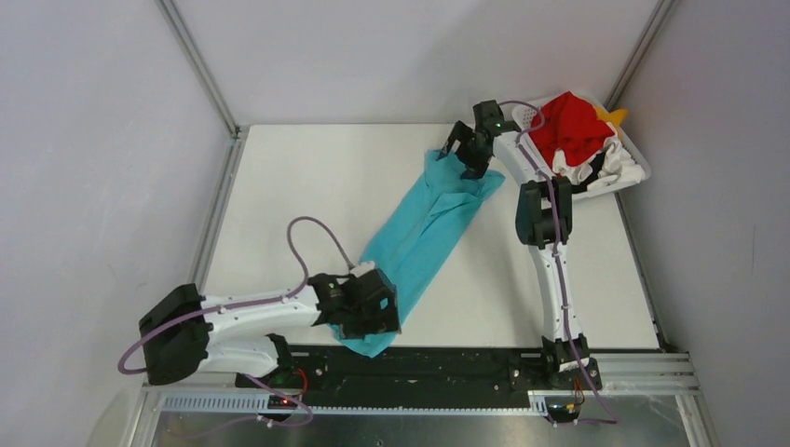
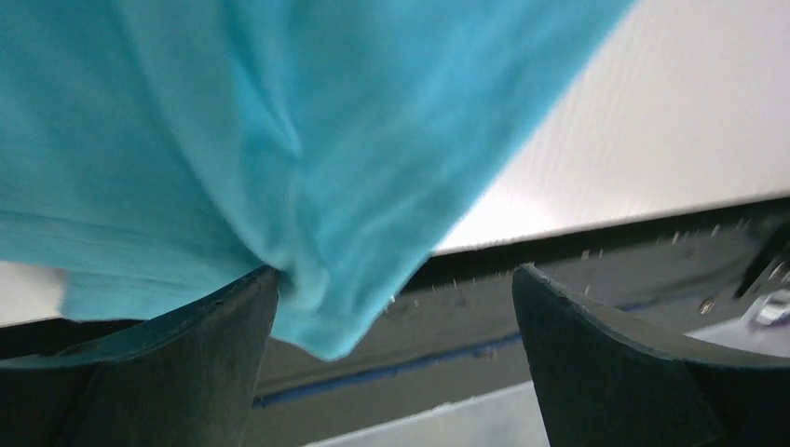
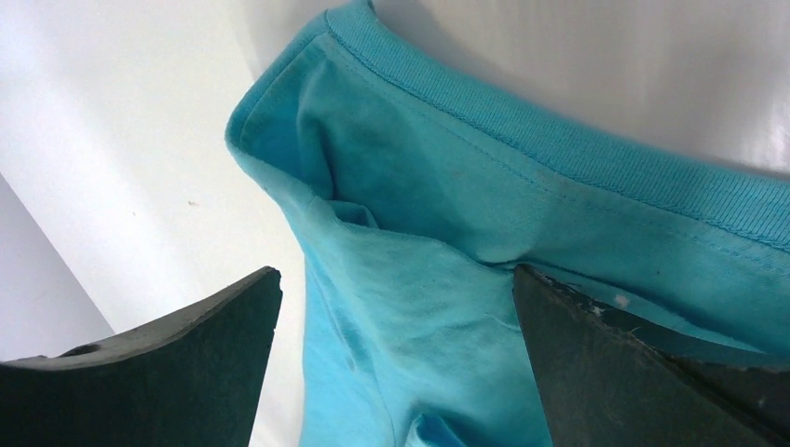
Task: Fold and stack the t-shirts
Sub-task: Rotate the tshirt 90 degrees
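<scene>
Worktop (image 1: 307,205): white, flat and matte, with grey walls closing it in on the left, far and right sides and a black rail (image 1: 447,363) running along its near edge. Broad bare room is lying to the left of the cloth, with a narrower strip between the cloth and the right arm. Teal t-shirt (image 1: 424,228): soft knit gathered into a long narrow band. Its long axis is running diagonally from the near edge, left of centre, to the far right, with the ribbed collar at the far end and the hem spilling just over the near edge. Left claw (image 1: 373,321): it is sitting at the hem end with its jaws standing wide apart. The teal cloth (image 2: 233,140) is drooping between them and brushing one dark finger (image 2: 186,372), not pinched. Right claw (image 1: 470,154): it is hovering over the collar end, jaws likewise wide open, with the cloth (image 3: 466,233) bunching between them unclamped. Basket (image 1: 637,149): white perforated plastic, sitting at the far right corner and carrying a crumpled red t-shirt (image 1: 573,130), a white-and-black t-shirt (image 1: 601,168) and a yellow t-shirt (image 1: 615,116).
</scene>
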Tool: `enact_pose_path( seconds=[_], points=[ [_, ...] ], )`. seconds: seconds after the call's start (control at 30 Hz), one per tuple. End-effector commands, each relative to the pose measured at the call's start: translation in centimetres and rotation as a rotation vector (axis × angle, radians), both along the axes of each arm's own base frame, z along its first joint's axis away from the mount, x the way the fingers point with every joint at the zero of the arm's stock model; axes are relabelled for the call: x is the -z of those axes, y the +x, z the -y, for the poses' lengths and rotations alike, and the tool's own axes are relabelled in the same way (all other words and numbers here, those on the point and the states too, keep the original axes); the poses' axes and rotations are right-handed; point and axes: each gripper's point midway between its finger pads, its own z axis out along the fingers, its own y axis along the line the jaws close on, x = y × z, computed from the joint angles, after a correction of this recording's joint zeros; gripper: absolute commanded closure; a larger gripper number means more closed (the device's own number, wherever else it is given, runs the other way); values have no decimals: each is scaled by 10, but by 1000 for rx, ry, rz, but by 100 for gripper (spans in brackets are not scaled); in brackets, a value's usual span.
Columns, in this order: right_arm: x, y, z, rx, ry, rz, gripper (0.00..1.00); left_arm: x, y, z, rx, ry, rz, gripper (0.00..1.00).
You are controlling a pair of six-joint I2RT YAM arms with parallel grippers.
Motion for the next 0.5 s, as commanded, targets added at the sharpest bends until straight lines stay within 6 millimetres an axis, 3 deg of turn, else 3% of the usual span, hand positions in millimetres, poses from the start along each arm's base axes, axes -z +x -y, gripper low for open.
enact_pose_path(
  seconds=[0.0, 0.13, 0.27, 0.47],
  points=[
    [13, -4, -11, -54, 7, -32, 0, -7, -39, 26, 197, -18, -82, 0],
    [12, 2, -22, -93, 37, 8, 1, 1, -45, 33, 269, 24, -104, 0],
    [7, 13, -31, -130, 51, 65, 1, -4, -33, 48, 355, 38, -56, 0],
    [-11, 33, -66, -171, 166, 186, 1, -11, -6, 73, 436, 26, -29, 0]
  ],
)
